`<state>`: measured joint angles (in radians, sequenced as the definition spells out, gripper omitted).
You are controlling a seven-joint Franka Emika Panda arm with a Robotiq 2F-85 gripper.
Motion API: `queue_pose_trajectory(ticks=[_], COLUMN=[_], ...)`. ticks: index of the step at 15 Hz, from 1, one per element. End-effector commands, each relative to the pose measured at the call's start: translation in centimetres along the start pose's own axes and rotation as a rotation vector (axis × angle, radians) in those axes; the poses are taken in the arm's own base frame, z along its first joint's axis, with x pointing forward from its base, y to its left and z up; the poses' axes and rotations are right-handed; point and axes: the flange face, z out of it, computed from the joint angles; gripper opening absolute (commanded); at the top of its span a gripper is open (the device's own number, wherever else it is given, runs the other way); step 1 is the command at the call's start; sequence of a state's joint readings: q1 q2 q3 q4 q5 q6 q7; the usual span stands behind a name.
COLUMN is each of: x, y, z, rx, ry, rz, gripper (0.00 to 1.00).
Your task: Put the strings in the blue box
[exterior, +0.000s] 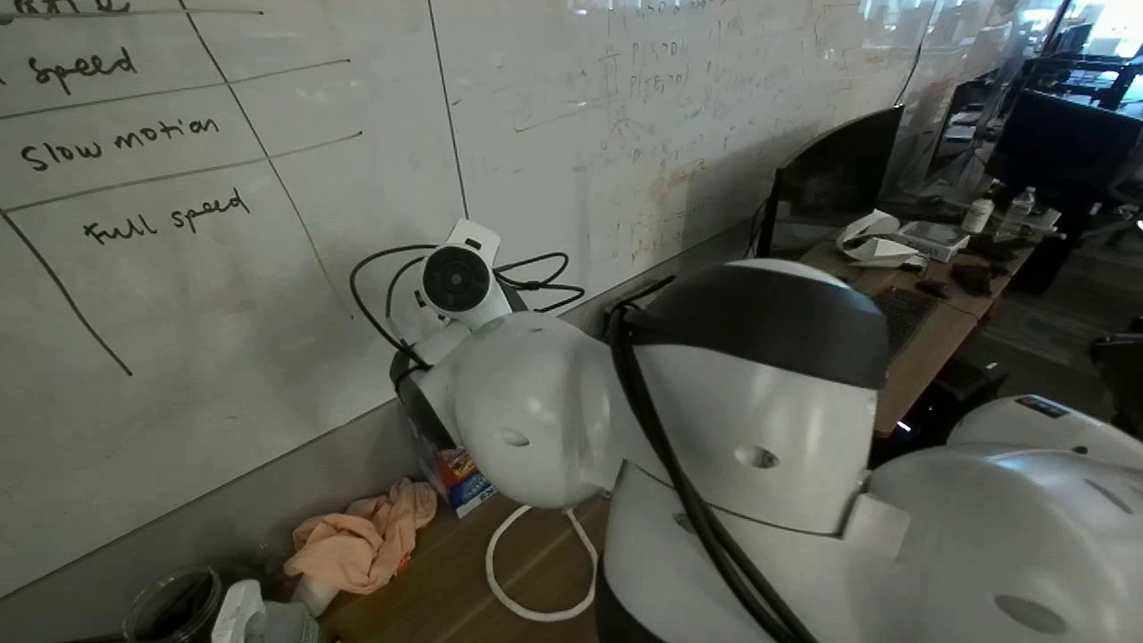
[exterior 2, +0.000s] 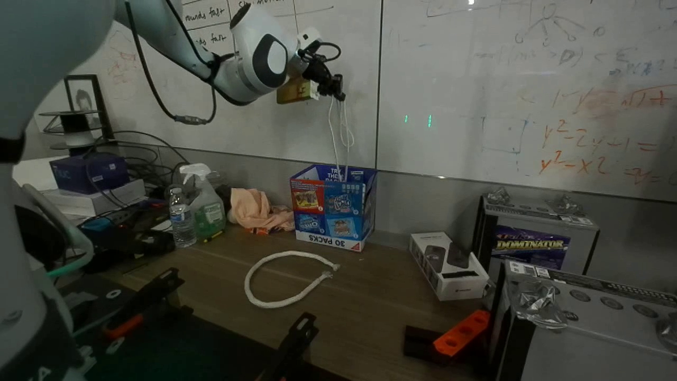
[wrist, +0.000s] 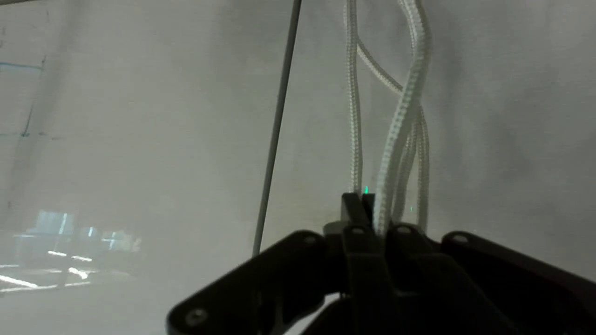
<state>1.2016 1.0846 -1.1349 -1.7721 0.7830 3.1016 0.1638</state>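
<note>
strings [wrist: 421, 42] hung over the box [exterior 2: 330, 211], release not yet made

the strings were pinched in the pincer [wrist: 359, 204], which was pressed together on them. in an exterior view they were seen to be hung in loose loops, with their lower ends apparently inside the box's open top, behind its front wall; how far down they reached was hidden. from this, the picking up and the carrying were judged done. the lowering of the upper loops and the letting go were left to be done. a thicker white rope [exterior 2: 272, 304] was laid in an open loop on the table [exterior 2: 370, 286], near the box and apart from it; whether it too was meant to go in could not be told.

the table was topped in brown wood. toward its back, on one side of the box, a peach cloth [exterior 2: 251, 209] was crumpled, and a spray bottle [exterior 2: 208, 214] and a water bottle [exterior 2: 182, 225] were stood beyond it. on the other side a white carton [exterior 2: 447, 268] and grey cases [exterior 2: 597, 333] were set. the scene was backed by a whiteboard [exterior 2: 476, 95] marked with handwriting, and farther off a dark monitor [exterior: 1067, 147] was seen.
</note>
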Motion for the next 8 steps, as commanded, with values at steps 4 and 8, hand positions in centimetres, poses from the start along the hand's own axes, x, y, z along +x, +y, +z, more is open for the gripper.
queue_pose_trajectory(ticks=[4, 8], x=[-2.6, -3.5], y=[-0.9, -1.0], z=[4.6, 5.9], rx=[-0.017, -0.028], ry=[-0.066, -0.100], rz=[-0.027, -0.035], gripper=[0.04, 0.30])
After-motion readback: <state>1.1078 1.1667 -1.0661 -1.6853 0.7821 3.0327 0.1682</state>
